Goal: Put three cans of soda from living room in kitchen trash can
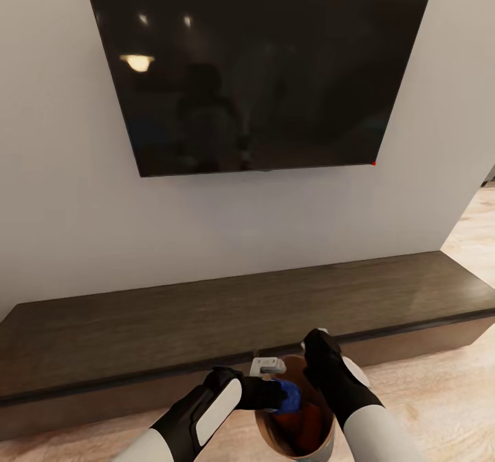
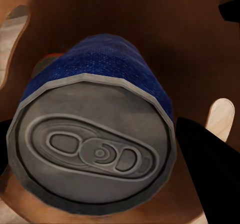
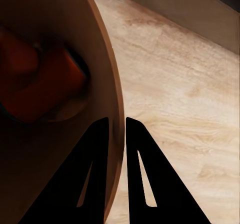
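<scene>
1. While the robot faces the black wall-mounted TV and the long low dark-wood cabinet in the living room, both arms meet low in the head view, around six o'clock, over the tash can.
2. The left gripper is clenched on the blue can of soda, holding it at the bin's nine o'clock rim, over the open mouth. In the left wrist view the grey top with its pull tab faces the camera, the blue body runs away from it, and the tan-brown inside of the bin lies behind.
3. The right gripper is pinched on the bin's wall, one finger inside and one outside, at about the one o'clock side of the rim as the head view shows it. The bin itself appears to be held up off the light wood floor, though I cannot be sure it is clear of it.
4. Orange cans already lie at the bottom of the bin; the head view shows orange-red down inside as well. It looks like two, but the dim interior leaves the count uncertain.
5. My judgement of progress: the blue can is the last to collect, about to be dropped in. What remains is letting it go, then carrying the bin to the kitchen.
</scene>
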Motion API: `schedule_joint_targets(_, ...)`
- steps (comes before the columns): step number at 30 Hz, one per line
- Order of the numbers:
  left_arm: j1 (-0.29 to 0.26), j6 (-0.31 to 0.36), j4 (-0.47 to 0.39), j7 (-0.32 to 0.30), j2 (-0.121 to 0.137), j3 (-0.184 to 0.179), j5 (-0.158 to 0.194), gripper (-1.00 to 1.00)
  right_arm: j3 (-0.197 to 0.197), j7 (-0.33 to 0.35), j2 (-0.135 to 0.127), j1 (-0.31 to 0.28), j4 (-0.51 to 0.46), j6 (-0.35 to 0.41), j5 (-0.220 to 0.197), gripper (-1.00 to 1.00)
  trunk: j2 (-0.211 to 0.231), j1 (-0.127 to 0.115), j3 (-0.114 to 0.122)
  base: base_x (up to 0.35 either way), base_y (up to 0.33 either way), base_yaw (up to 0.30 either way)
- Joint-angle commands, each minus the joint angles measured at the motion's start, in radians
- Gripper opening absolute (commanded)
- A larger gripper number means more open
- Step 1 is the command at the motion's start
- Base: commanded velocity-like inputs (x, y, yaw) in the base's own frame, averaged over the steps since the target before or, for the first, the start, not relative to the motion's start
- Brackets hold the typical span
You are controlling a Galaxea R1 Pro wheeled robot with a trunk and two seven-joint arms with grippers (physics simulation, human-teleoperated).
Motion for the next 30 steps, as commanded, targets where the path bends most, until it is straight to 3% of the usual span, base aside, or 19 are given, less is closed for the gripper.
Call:
schedule_joint_targets(1,0.0,0.0,0.0,-0.001,0.0,0.0,0.0,-1.0,0.006,0.007,0.0,0.0,-0.002,0.002,-0.005,-1.0,0.0,0.0,0.0,0.0,0.0,0.0)
schedule_joint_targets(7,0.0,-0.001,0.002,-0.001,0.0,0.0,0.0,-1.0,0.037,0.019,0.0,0.0,-0.011,0.002,-0.003,-1.0,0.0,0.0,0.0,0.0,0.0,0.0)
schedule_joint_targets(22,0.0,-0.005,0.002,-0.001,0.0,0.0,-0.001,-1.0,0.047,0.022,0.0,0.0,-0.035,0.002,-0.003,-1.0,0.0,0.0,0.0,0.0,0.0,0.0)
schedule_joint_targets(23,0.0,-0.007,0.002,-0.001,0.0,0.0,-0.001,1.0,0.047,0.023,0.0,0.0,-0.037,0.002,-0.003,-1.0,0.0,0.0,0.0,0.0,0.0,0.0)
schedule_joint_targets(30,0.0,-0.011,0.002,-0.001,0.0,0.0,0.0,1.0,0.049,0.023,0.0,0.0,-0.041,0.002,-0.003,-1.0,0.0,0.0,0.0,0.0,0.0,0.0)
